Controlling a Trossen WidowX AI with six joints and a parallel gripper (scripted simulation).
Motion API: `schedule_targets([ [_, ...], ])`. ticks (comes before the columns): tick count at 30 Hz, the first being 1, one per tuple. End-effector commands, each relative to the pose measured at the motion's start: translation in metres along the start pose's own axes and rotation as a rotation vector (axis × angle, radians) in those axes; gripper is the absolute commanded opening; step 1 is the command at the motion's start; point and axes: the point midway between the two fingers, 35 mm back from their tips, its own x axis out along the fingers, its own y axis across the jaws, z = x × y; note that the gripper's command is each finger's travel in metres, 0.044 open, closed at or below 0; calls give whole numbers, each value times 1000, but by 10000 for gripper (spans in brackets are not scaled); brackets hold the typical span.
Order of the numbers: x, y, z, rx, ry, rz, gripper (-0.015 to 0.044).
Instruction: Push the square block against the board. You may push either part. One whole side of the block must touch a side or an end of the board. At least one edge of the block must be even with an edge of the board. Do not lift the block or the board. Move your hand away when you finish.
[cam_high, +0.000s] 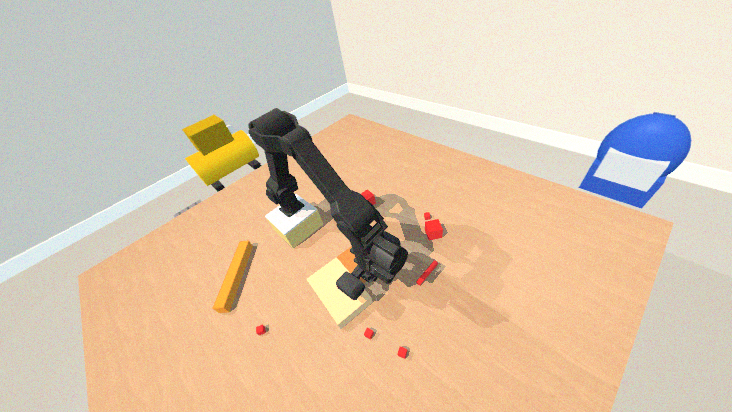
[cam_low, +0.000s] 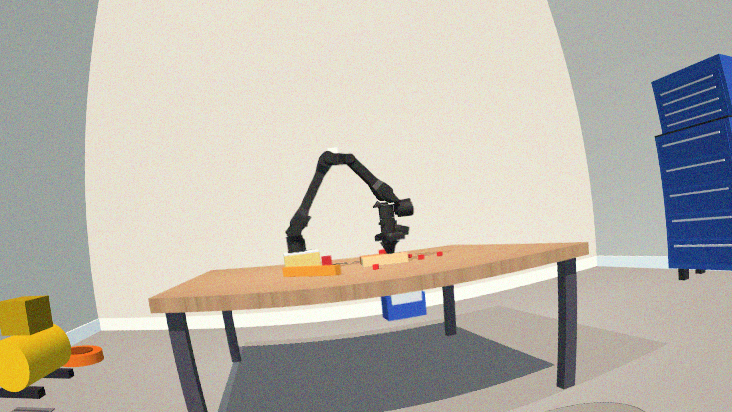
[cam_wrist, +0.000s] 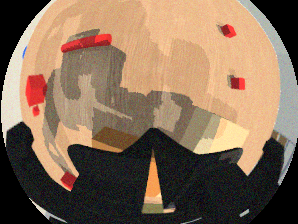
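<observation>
The cream board (cam_high: 331, 294) (cam_low: 384, 259) (cam_wrist: 231, 136) lies flat on the table. The orange square block (cam_high: 346, 259) (cam_wrist: 117, 138) lies along the board's upper right side in the top view, partly hidden under the arm. Its visible corner looks close against the board; the rest of their meeting line is hidden, so I cannot tell whether a whole side touches or the edges are even. My gripper (cam_low: 390, 250) (cam_wrist: 153, 131) is shut and empty. It points down low, beside the block and board, with its tips behind the board in the exterior view.
A long orange bar (cam_high: 234, 276) (cam_low: 311, 270) lies left of the board. A red bar (cam_high: 427, 272) (cam_wrist: 86, 43) and a red cube (cam_high: 433, 229) lie on the far side. Small red cubes (cam_high: 369, 333) (cam_high: 403, 352) (cam_high: 260, 329) lie near the board. The arm's base block (cam_high: 294, 225) stands behind.
</observation>
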Motion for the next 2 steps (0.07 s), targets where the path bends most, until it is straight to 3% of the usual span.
schedule_targets([
  [1,2,-1,4,3,8,-5,0],
  [2,2,-1,5,3,7,-5,0],
])
